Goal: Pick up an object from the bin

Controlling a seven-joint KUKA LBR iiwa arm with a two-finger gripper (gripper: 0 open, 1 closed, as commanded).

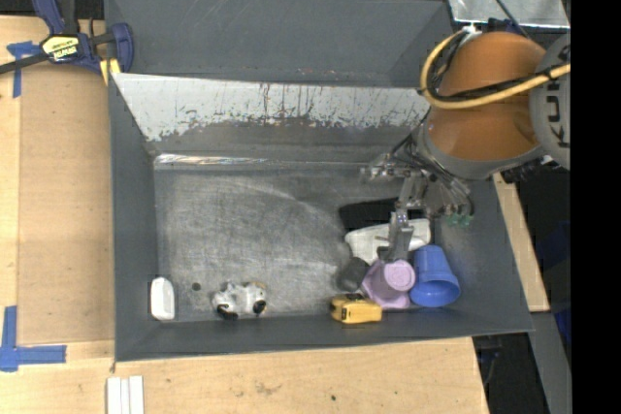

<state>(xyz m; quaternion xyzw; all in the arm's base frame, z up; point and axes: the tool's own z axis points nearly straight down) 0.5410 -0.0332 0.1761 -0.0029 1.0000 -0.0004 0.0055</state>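
End effector (396, 242) low over lilac cup (390, 282), arm (480, 102) slanting down from right.

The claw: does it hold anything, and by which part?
It cannot be told. The claw is down at the purple cup and a white thing beside it, but no hold on either shows.

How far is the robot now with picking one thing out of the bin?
Done: the gripper is low in the bin, toward the view's right, at a white object and a purple cup. In hand: I see nothing lifted. Left: grasping one thing and raising it out.
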